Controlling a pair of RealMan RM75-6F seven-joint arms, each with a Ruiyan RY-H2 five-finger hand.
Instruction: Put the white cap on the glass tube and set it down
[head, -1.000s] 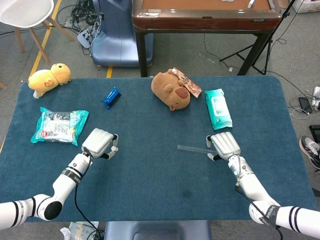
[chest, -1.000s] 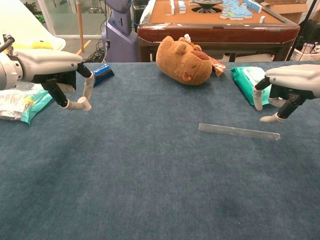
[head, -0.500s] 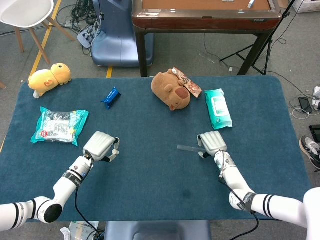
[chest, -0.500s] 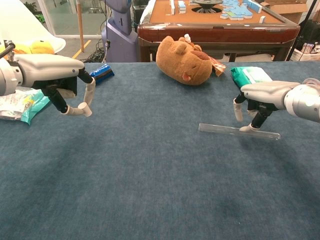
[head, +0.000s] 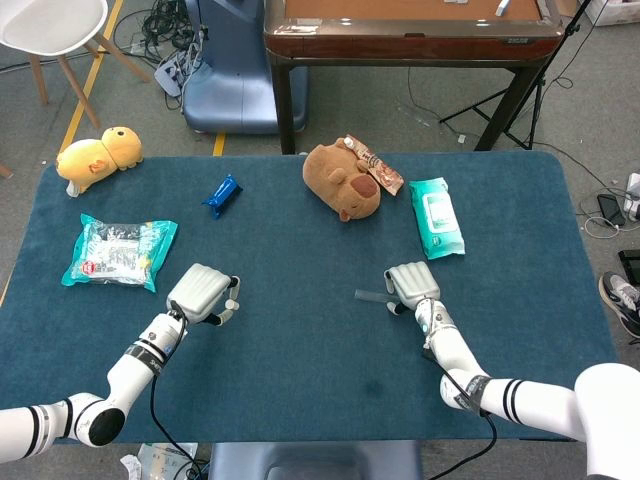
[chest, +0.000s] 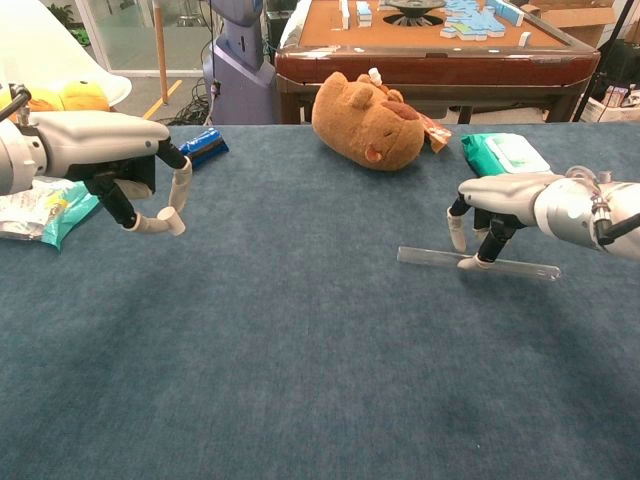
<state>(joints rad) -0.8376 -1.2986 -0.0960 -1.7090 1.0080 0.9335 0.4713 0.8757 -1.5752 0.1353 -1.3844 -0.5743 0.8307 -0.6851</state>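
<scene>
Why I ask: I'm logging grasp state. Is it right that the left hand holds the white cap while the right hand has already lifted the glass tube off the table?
Not quite. The left hand does pinch the white cap, but the glass tube lies flat on the table. The right hand only reaches down over it, fingertips at the tube, as the chest view shows.

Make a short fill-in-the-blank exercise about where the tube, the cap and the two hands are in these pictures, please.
1. The glass tube lies flat on the blue ____.
2. The white cap is pinched by the ____ hand.
3. The right hand has a fingertip touching the ____.
4. The brown plush toy lies beside a ____ wipes pack.

Missing words: table; left; tube; green
</scene>
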